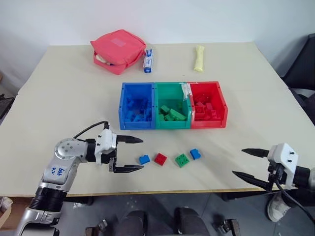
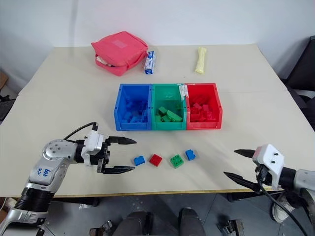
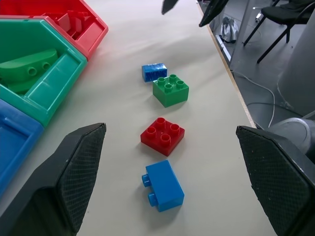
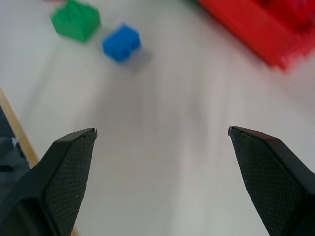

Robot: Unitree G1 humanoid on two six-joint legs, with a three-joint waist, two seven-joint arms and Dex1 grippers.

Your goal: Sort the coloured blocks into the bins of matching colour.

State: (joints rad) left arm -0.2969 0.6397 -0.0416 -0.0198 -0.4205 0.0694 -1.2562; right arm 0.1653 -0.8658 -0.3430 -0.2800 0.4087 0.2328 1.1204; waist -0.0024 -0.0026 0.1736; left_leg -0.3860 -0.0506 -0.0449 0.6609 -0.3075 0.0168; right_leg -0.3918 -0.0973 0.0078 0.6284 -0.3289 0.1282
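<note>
Several loose blocks lie in a row near the table's front edge: a blue block (image 1: 144,159), a red block (image 1: 160,159), a green block (image 1: 182,160) and another blue block (image 1: 195,154). Behind them stand the joined bins, blue bin (image 1: 123,105), green bin (image 1: 172,87) and red bin (image 1: 221,101), each holding blocks of its own colour. My left gripper (image 1: 134,154) is open, level with the table, pointing at the nearest blue block (image 3: 164,185) from its left. My right gripper (image 1: 243,162) is open over the front right edge, apart from every block.
A pinkish-red zipped pouch (image 1: 118,50), a small blue-and-white tube (image 1: 147,60) and a pale yellow roll (image 1: 199,58) lie at the back of the table. A dark chair (image 1: 305,64) stands at the right. The table's front edge (image 1: 162,191) runs just under my right gripper.
</note>
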